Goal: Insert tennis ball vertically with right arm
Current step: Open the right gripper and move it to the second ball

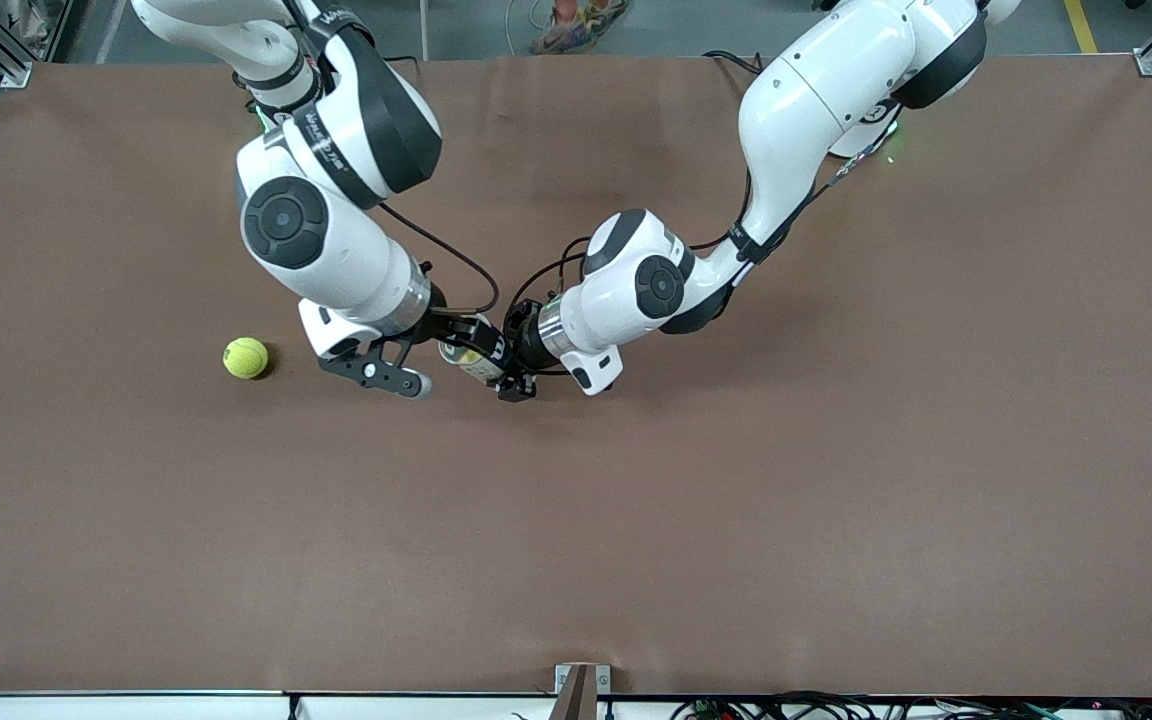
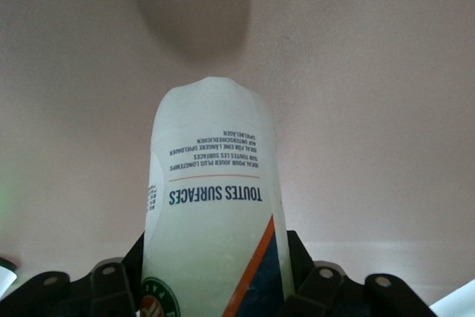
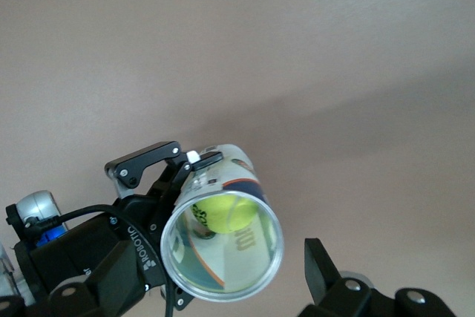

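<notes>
Left end effector [image 1: 508, 372]: closed on the clear tennis ball can [image 1: 471, 358], held up over the middle of the brown surface [image 1: 736, 520]; in the left wrist view the can [image 2: 215, 213] stands between the dark fingers [image 2: 111, 283], its label reading "TOUTES SURFACES".
Tennis ball can: tilted, open mouth turned up toward the right wrist camera; the right wrist view shows its round rim [image 3: 223, 246] and looks straight down the tube.
Ball in the can: one yellow tennis ball [image 3: 226, 211] sits inside the can, seen through the open mouth.
Right end effector [image 1: 431, 350]: jaws spread wide and holding nothing, just over the can's mouth; one dark finger [image 3: 323, 269] shows beside the rim in the right wrist view.
Second ball: another yellow tennis ball [image 1: 245, 357] lies loose on the surface, toward the right arm's end, apart from both end effectors.
Arms: both reach in from their bases and meet near the centre of the surface.
</notes>
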You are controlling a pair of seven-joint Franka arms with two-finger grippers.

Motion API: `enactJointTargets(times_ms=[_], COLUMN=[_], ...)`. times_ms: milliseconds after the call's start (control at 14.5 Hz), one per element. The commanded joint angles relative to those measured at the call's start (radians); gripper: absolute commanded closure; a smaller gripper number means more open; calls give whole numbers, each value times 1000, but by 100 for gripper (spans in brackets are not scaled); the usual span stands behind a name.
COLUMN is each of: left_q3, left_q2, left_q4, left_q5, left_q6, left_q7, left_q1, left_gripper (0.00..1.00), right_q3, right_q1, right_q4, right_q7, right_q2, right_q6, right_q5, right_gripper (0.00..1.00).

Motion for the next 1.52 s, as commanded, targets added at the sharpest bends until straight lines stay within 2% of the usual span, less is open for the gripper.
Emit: enactJointTargets(times_ms=[0,138,276,413,551,758,1033,1309,1446], left_q3=[-7,-7,-7,-7,-7,-7,-7,-7,-7], left_q2=[11,11,11,11,11,11,11,11,11], left_q4=[21,21,21,21,21,21,21,21,21], left_q5=[-28,-28,-28,-28,-28,-28,-28,-28,-28], left_q6=[8,8,8,8,8,8,8,8,8], left_q7=[27,29,33,35,41,41,39,35,32], left_q1=[-5,-6,-5,-5,-6,-6,-6,-6,-6], left_gripper=[28,28,27,25,25,25,25,23,23], right_q3=[1,1,1,1,1,1,1,1,1], right_q1=[-94,-189,-278,-346,-418,-499,-523,-536,-538], right_q4=[64,67,58,23,-22,-180,-413,-553,-596], right_q7=[-107,-274,-403,-517,-602,-741,-800,-804,-806], right_q2=[-13,-35,-41,-41,-40,-55,-87,-83,-84], right_q6=[-146,-223,-269,-275,-254,-116,114,275,305], right_q5=[8,2,-44,-99,-110,-117,-193,-232,-233], right_gripper=[0,0,0,0,0,0,0,0,0])
